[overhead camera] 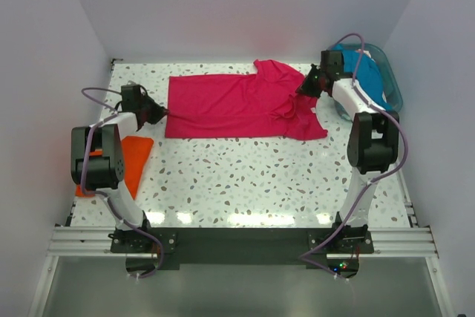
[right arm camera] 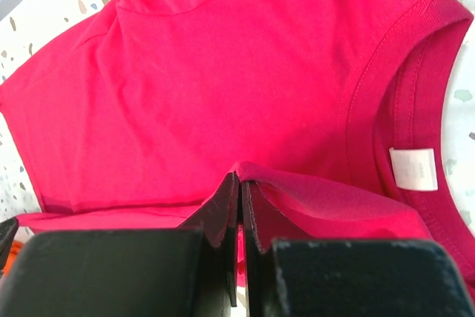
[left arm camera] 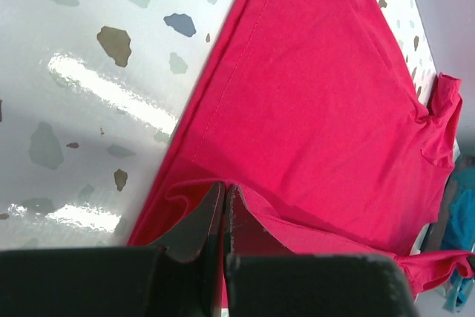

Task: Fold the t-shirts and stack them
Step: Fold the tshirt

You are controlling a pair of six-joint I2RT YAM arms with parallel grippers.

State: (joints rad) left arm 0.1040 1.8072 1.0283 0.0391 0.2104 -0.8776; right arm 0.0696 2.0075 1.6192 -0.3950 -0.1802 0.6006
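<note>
A hot pink t-shirt (overhead camera: 237, 105) lies spread flat across the far half of the table, hem to the left, collar to the right. My left gripper (overhead camera: 159, 113) is shut on the pink t-shirt's hem edge (left arm camera: 245, 198), the cloth pinched in a small ridge between its jaws. At the collar end, my right gripper (overhead camera: 306, 88) is shut on a fold of the same pink t-shirt (right arm camera: 223, 94) near its white neck label (right arm camera: 413, 168). An orange t-shirt (overhead camera: 128, 159) lies folded at the table's left edge, partly under my left arm. A teal blue t-shirt (overhead camera: 367, 76) sits in the basket.
A teal plastic basket (overhead camera: 392, 83) stands at the far right corner, behind my right arm. White walls close in on the left, right and back of the speckled table (overhead camera: 245, 176).
</note>
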